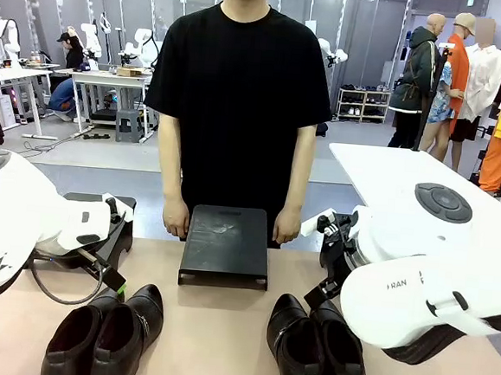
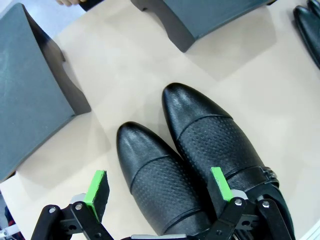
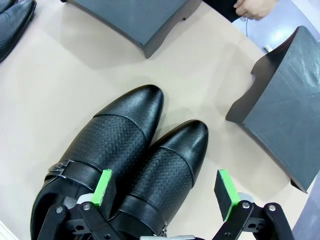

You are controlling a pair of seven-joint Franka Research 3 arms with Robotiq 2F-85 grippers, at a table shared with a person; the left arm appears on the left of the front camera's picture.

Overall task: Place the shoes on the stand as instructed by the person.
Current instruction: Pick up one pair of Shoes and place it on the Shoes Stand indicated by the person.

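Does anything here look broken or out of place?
Nothing really. The left pair of shoes and the right pair each sit neatly together. Only a faint pale scuff marks the middle stand.

The left arm (image 1: 22, 222) and the right arm (image 1: 425, 279) reach in low from their own sides. The left gripper (image 2: 159, 187) and the right gripper (image 3: 165, 190) point down, jaws spread wide, gripping nothing.
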